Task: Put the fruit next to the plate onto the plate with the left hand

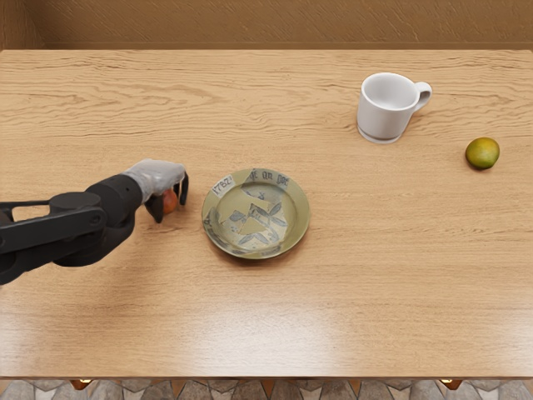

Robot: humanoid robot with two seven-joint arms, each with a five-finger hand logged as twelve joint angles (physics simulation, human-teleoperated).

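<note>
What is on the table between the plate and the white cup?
Nothing. In the head view, only bare wooden table shows between the plate and the white cup.

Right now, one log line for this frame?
left hand: closed on orange fruit, just left of plate | plate: no fruit yet | lift: cannot tell | right hand: out of view | white mug, green fruit: right of plate
</note>
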